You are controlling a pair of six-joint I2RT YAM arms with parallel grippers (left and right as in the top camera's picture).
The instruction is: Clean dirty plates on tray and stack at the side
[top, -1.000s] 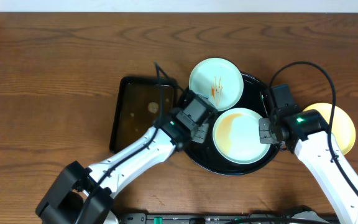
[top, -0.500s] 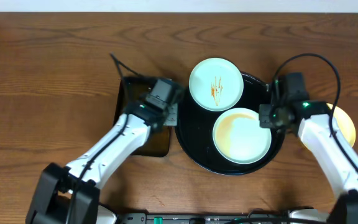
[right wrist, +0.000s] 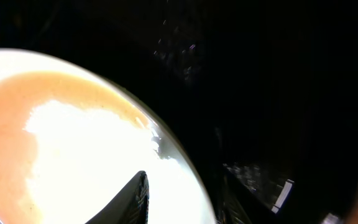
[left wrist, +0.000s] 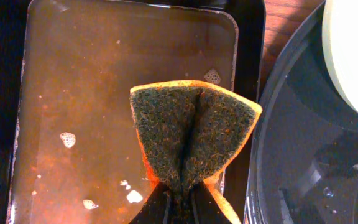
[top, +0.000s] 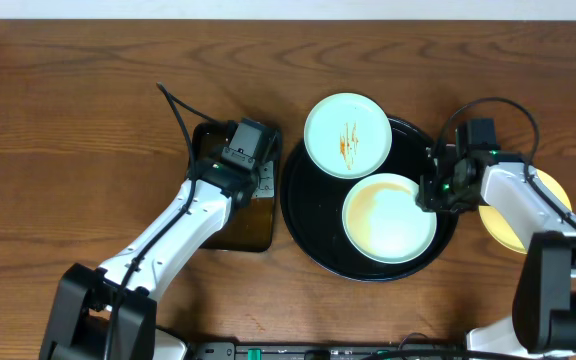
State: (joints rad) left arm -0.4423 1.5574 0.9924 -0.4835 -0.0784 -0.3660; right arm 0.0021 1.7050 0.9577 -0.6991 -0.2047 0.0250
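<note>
Two pale mint plates sit on the round black tray [top: 308, 222]. The far plate [top: 348, 135] has thin orange streaks and overlaps the tray's far rim. A pale orange-tan smear covers the left and far part of the near plate [top: 388, 218] [right wrist: 73, 124]. My right gripper [top: 434, 194] [right wrist: 182, 200] is at that plate's right rim, open, with one finger [right wrist: 138, 199] over the plate and the other outside the rim. A yellow plate [top: 538, 205] lies on the wood to the right, partly under my right arm. My left gripper [top: 255, 184] [left wrist: 182, 190] is shut on a folded sponge [left wrist: 191, 137].
A rectangular black tray [top: 208, 215] [left wrist: 104, 93] of brownish water with a few foam flecks lies left of the round tray, under the sponge. The round tray's rim [left wrist: 260, 162] runs close beside it. Cables arch above both wrists.
My left arm swung left off the round tray, carrying the sponge over the rectangular tray. My right gripper moved down and settled at the near plate's right rim.
</note>
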